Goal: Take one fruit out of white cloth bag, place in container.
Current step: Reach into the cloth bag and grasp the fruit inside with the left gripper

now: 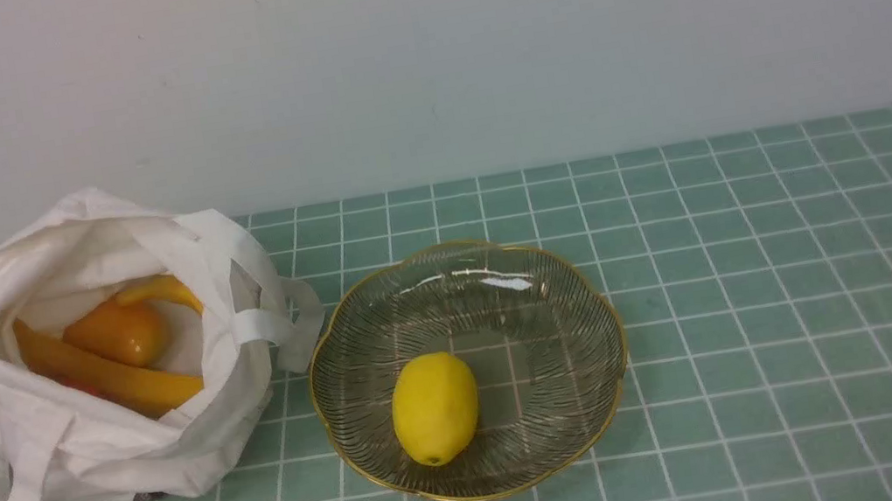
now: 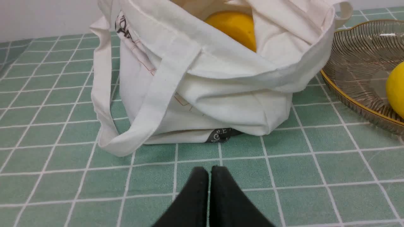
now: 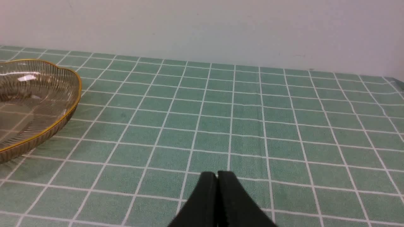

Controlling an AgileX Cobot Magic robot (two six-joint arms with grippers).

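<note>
Fruit (image 1: 115, 333) is inside the white cloth bag (image 1: 86, 446), left-centre of the front frame, bag mouth open toward the cam. It sits btwn two bananas (image 1: 112, 380). Container (image 1: 548, 341) is at frame centre, just right of the bag, w/ one bag strap near its rim. It holds only a lemon (image 1: 434, 409), in the lower-left part of the bowl. Your left gripper (image 2: 210, 171) has its jaws pressed together w/ nothing btwn them, tips well above the green grid cloth (image 2: 284, 176), near the bag's base by the dark tag (image 2: 222, 135). Your right gripper (image 3: 217, 176) also has its jaws together, holding nothing, over the cloth and well apart from the container.
</note>
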